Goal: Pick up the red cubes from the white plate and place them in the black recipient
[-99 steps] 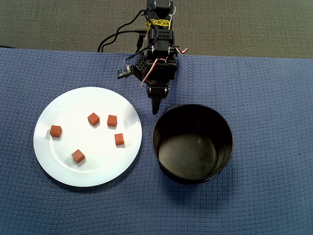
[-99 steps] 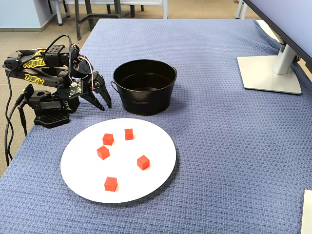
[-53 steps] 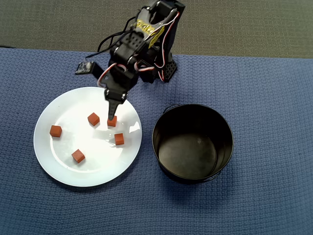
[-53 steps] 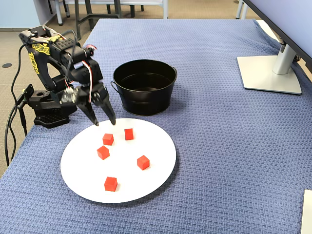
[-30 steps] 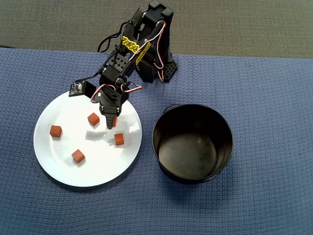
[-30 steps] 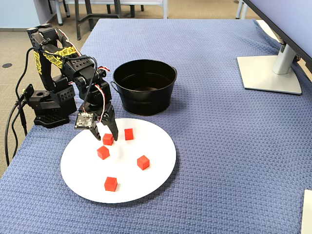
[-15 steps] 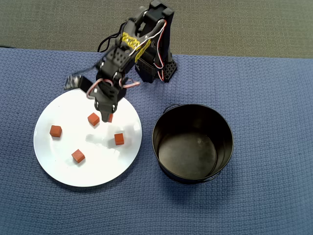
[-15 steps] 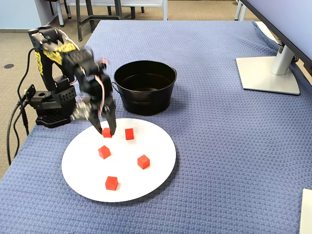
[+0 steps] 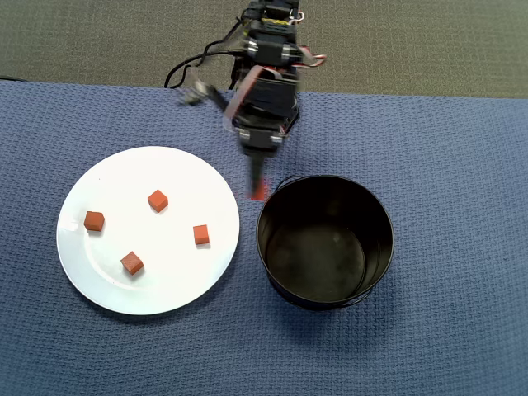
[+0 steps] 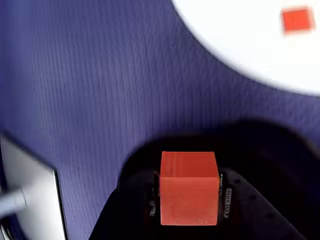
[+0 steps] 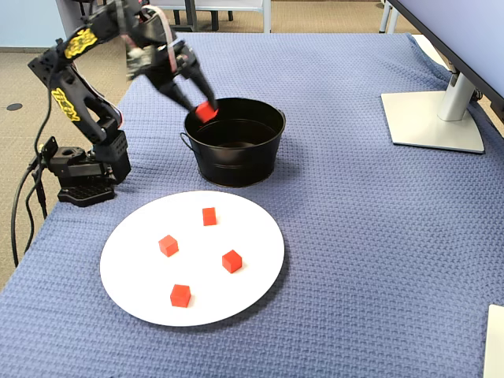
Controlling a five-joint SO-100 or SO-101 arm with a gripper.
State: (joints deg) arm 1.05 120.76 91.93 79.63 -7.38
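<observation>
Right now my gripper is raised off the table with its jaws closed tight on one red cube; the wrist view shows that cube squeezed between the two dark fingers, filling the gap between them. In the fixed view the held cube hangs at the near-left rim of the black recipient, and from overhead it sits just outside the pot's upper-left edge, though the arm is blurred there, so I can't say whether it is over the opening or just short of it.

I count four other red cubes lying on the white plate: one near the left edge, one toward the top middle, one at the right and one lower down. They are well apart from each other. The plate lies just beside the pot, to its left in the overhead view, on the blue woven cloth.

As for writing, I can see yellow lettering on the arm's black links in the fixed view, but it is too small and angled for me to read. A grey monitor stand rests on the cloth at the far right of that view.
</observation>
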